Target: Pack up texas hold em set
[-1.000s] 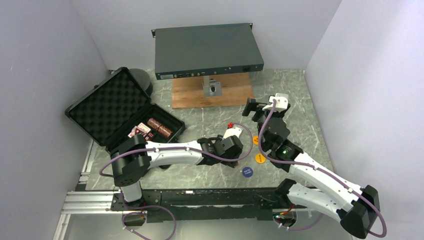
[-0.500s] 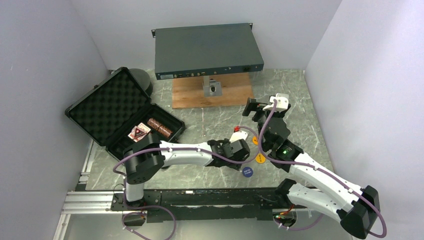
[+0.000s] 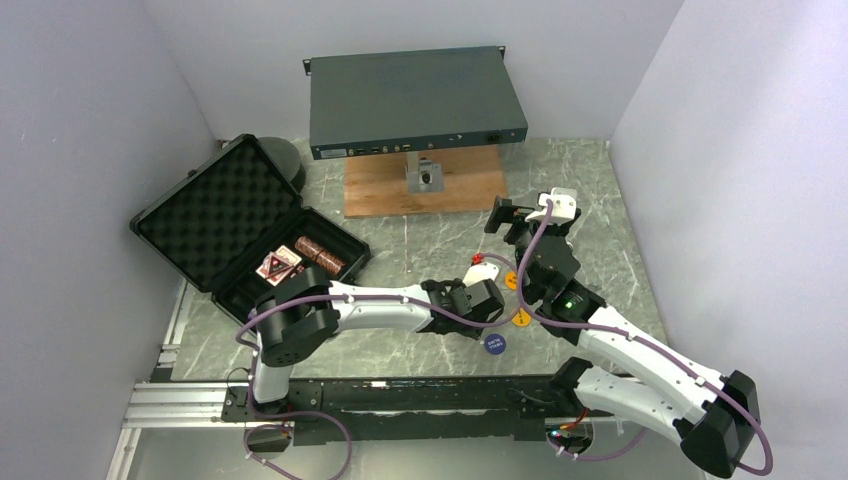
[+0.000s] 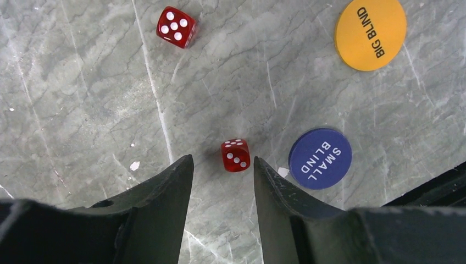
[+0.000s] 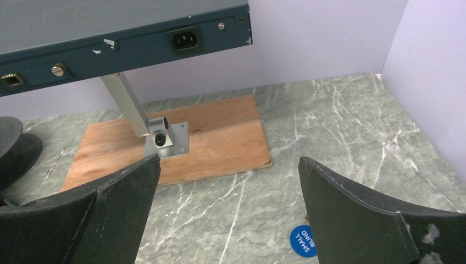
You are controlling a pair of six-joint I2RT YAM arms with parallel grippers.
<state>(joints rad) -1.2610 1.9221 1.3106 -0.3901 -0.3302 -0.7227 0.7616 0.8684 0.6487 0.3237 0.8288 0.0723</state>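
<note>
The open case point(image 3: 215, 215) sits at 9 o'clock on the table point(image 3: 620, 230), its foam-lined lid leaning back toward 10 o'clock. In its tray lie one red card deck point(image 3: 278, 266) and, just beside it at 2 o'clock, brown chip rolls point(image 3: 322, 256), two as far as the top view tells.

Three discs lie out on the table toward 5 o'clock. There is an orange disc point(image 3: 521, 318), another orange disc point(image 3: 511, 281) near it at 12 o'clock and partly hidden by the arms, and one blue disc point(image 3: 494, 343) at 7 o'clock.

The left gripper point(image 4: 222, 164) hangs low over that patch, its fingers point(image 4: 165, 198) partly parted and gripping nothing. One red die point(image 4: 236, 155) lies just ahead of the tips, in line with the gap. It is apart from both fingers and nearer the one at 3 o'clock. A second die point(image 4: 176, 26) lies well apart at 11 o'clock, showing five pips. In this view the blue disc reads SMALL BLIND, at 3 o'clock of the die, and one orange disc reads BIG BLIND, at 1 o'clock.

The right gripper point(image 5: 229, 159) is spread wide and empty. It faces the wooden board point(image 5: 220, 137) and the grey box point(image 5: 110, 27) at 12 o'clock. A blue disc marked SMALL BLIND lies on the table below it at 5 o'clock in its own view; whether it is the same one I cannot tell
</note>
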